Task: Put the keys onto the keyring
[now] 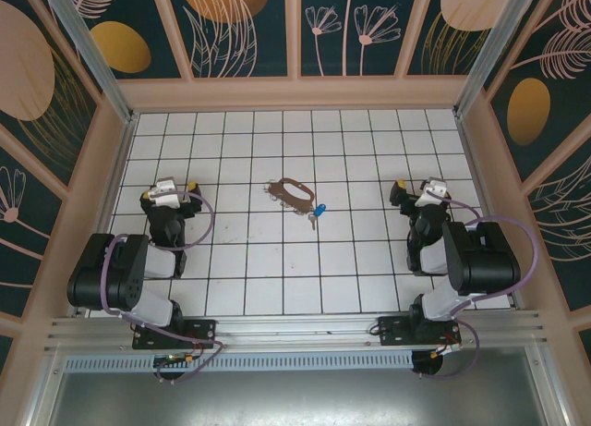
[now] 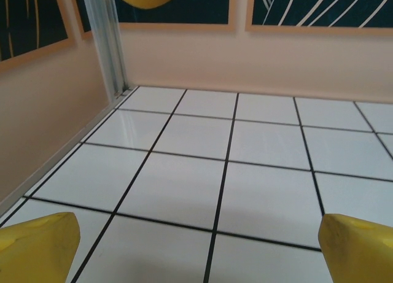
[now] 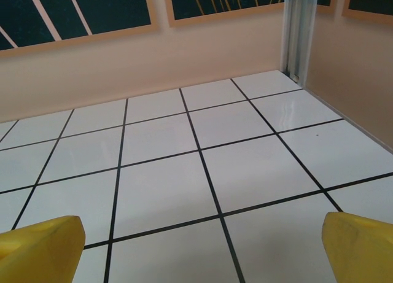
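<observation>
No text, brand, number or sign can be read. The wall panels bear drawn leaves and flowers, without lettering.

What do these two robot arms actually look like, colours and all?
The left arm and right arm are alike: chunky rounded black joints joined by white sections, bolted on black base plates. A thin lilac cable loops along each. The left pincer and right pincer each end in two blunt fingertips capped in bright yellow.
</observation>
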